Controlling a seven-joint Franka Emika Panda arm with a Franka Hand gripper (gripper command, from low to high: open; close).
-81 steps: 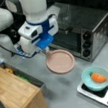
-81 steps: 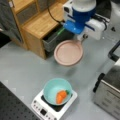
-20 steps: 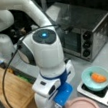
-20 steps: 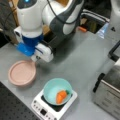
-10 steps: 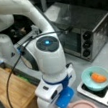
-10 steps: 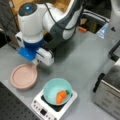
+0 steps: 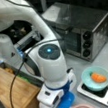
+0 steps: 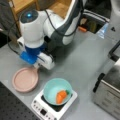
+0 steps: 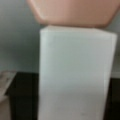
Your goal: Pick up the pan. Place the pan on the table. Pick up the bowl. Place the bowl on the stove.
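Grey matte table [image 8: 75, 57] as work surface, flat and smooth; silver-black toaster oven [image 7: 87, 33] at a front view's top right, light wooden block [image 7: 14, 92] at that view's bottom left.

Task status, judged from present positions:
- Pan [image 8: 25, 79]: held by the gripper low over the table at a front view's lower left, beside the stove [image 8: 50, 111] and apart from it. Placement on the table is not yet complete.
- Bowl [image 8: 51, 88]: seated on the stove's black centre plate in both front views, with an orange carrot-like item [image 8: 61, 96] inside. Not touched by the arm.
- Gripper [image 8: 40, 64]: low over the table, directly at the pan's short pink handle [image 9: 75, 75], far nearer to the pan than to the bowl. Release from the handle not yet made.

Finger state: closed on the handle; fingers hidden behind the blue-and-white hand in both front views and the wrist view filled by a white finger with the pan's rim above it.

Materials and shapes:
- Pan: shallow, round, dusty pink, low rim, dull finish; handle a short pink stub.
- Bowl: round, light teal, deeper than the pan, smooth wall.
- Stove: white, square, thin-bodied, small controls along one edge.
- Arm: glossy white rounded shells, black cable looped alongside.
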